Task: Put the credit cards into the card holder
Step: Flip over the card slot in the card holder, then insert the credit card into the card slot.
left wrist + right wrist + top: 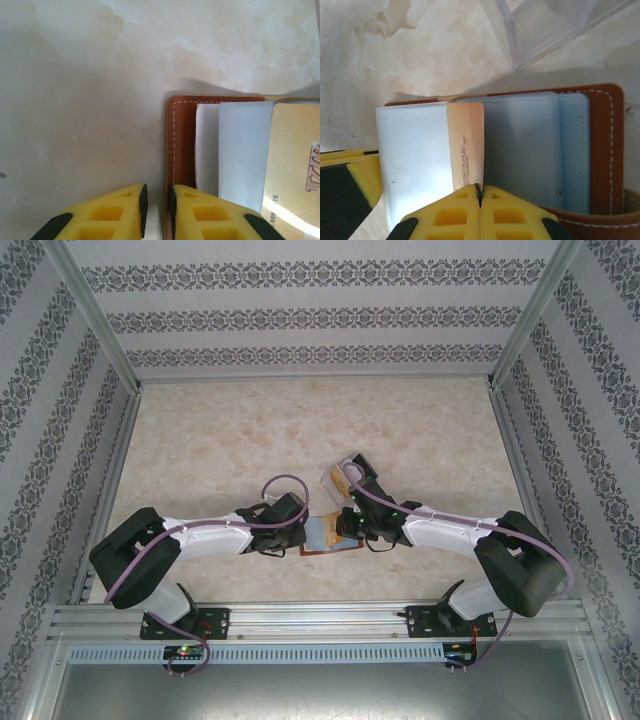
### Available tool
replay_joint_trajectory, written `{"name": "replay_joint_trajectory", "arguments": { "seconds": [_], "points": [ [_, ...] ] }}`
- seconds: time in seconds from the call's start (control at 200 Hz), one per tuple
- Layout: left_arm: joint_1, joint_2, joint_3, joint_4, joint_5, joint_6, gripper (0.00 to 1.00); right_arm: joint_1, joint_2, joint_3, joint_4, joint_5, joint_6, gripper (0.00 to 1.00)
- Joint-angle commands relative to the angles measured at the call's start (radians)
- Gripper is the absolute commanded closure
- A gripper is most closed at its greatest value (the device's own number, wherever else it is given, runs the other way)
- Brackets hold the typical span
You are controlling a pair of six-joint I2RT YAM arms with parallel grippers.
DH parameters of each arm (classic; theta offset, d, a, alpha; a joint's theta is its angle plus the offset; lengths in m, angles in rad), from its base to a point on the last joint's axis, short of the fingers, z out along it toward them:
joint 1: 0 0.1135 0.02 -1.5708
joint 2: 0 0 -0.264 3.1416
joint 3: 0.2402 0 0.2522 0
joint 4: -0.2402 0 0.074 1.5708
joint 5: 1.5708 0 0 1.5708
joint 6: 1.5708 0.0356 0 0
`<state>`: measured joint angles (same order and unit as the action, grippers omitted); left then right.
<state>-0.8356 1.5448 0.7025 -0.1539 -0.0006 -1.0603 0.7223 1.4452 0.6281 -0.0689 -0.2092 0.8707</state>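
Insertion step: pinching tan card [466, 150] with right gripper [479, 191], seemingly half inside milky sleeve of open card holder [615, 150] at 6 o'clock of table [420, 440]. Left gripper [157, 202] nearly closed at holder's 9 o'clock edge, can't tell if gripping. Next: push deeper, keep square

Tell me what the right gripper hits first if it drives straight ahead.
The right gripper is shut on the tan card, which lies directly ahead; beyond it, probably the clear case, depth unclear.
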Motion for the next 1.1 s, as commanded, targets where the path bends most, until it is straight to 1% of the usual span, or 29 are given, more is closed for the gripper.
{"name": "replay_joint_trajectory", "arguments": {
  "seconds": [0.0,0.145,0.3,0.37,0.445,0.644,0.849,1.094],
  "points": [
    [0.012,0.048,0.02,0.021,0.022,-0.004,0.81,0.001,0.068,-0.019,-0.025,-0.013,0.025,1.0],
    [0.012,0.09,0.052,0.005,0.031,-0.003,0.87,0.006,0.105,-0.003,0.006,-0.045,0.022,1.0],
    [0.012,0.107,0.069,-0.006,0.035,0.0,0.9,0.011,0.105,0.002,0.01,-0.052,0.025,1.0],
    [0.012,0.106,0.071,-0.019,0.03,0.001,0.91,0.01,0.083,0.001,-0.003,-0.035,0.021,1.0],
    [0.012,0.1,0.068,-0.027,0.024,-0.001,0.91,0.004,0.059,-0.005,0.002,-0.035,0.014,1.0],
    [0.012,0.094,0.066,-0.031,0.015,-0.005,0.92,-0.002,0.042,-0.026,0.013,-0.094,0.002,1.0],
    [0.012,0.09,0.071,-0.035,0.013,-0.007,0.92,-0.017,-0.003,-0.062,-0.019,-0.055,0.037,1.0],
    [0.012,0.095,0.074,-0.034,0.017,-0.005,0.93,-0.019,0.066,-0.043,0.016,-0.127,0.028,1.0]
  ]
}}
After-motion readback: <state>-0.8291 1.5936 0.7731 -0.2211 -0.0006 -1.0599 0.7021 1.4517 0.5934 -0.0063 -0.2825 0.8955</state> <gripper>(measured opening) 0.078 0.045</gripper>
